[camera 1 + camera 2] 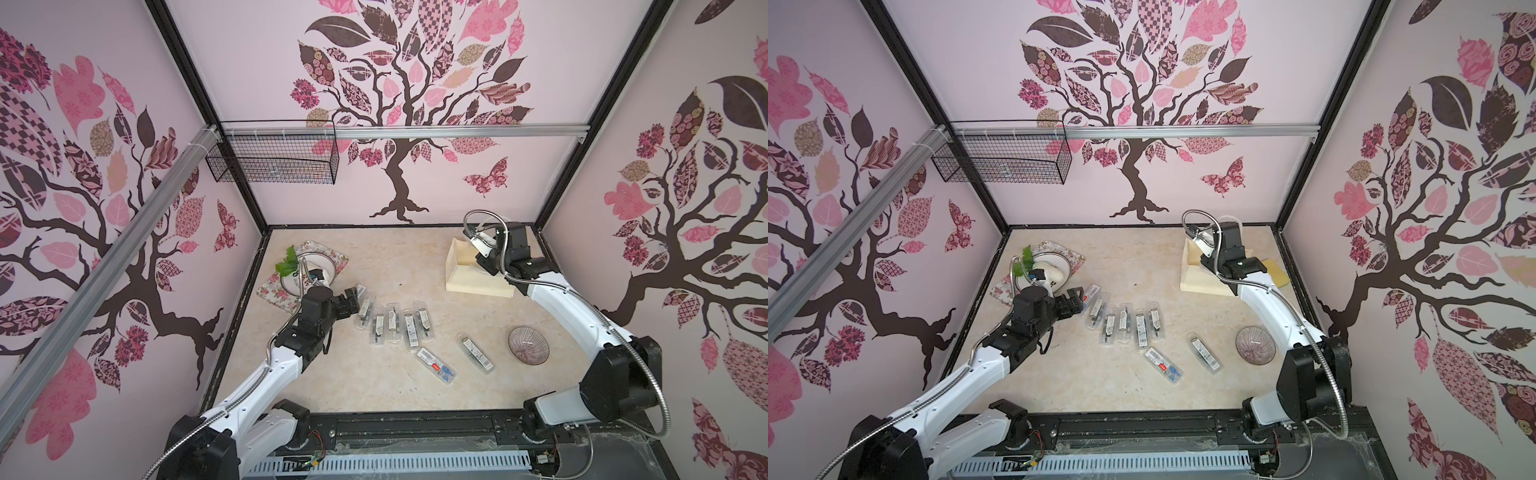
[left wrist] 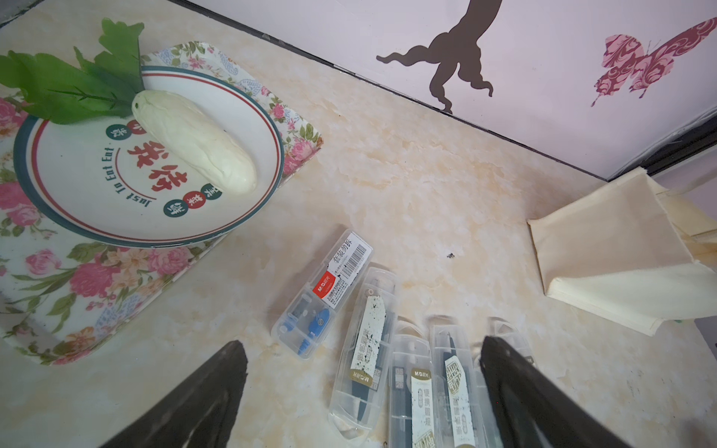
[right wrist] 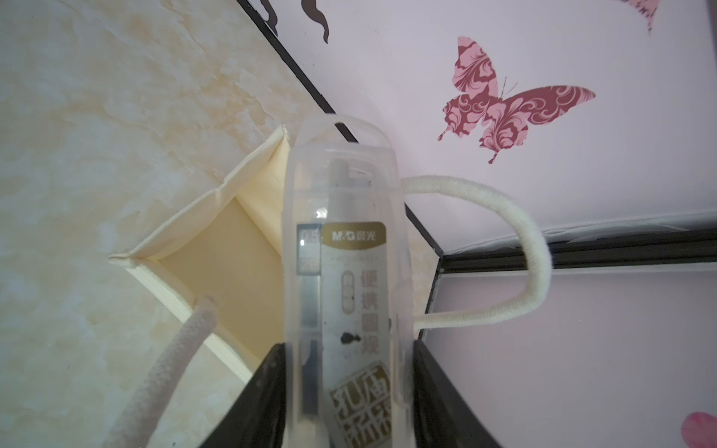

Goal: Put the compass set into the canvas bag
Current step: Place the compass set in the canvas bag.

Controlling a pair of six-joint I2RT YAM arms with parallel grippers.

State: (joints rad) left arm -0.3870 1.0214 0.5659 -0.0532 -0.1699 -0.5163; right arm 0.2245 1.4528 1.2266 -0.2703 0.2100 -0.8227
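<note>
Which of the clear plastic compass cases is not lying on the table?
The clear plastic case clamped in the right gripper, above the open cream canvas bag; the others lie flat on the beige table.

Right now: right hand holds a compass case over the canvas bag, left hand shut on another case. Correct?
Not quite. The left hand is open and empty, above the row of cases, as the left wrist view shows. The right hand does hold a compass case over the canvas bag.

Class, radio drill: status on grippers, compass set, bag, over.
Right gripper shut on clear plastic compass case, over open boxy cream canvas bag. Left gripper open, by spare cases. Nothing blocking.
</note>
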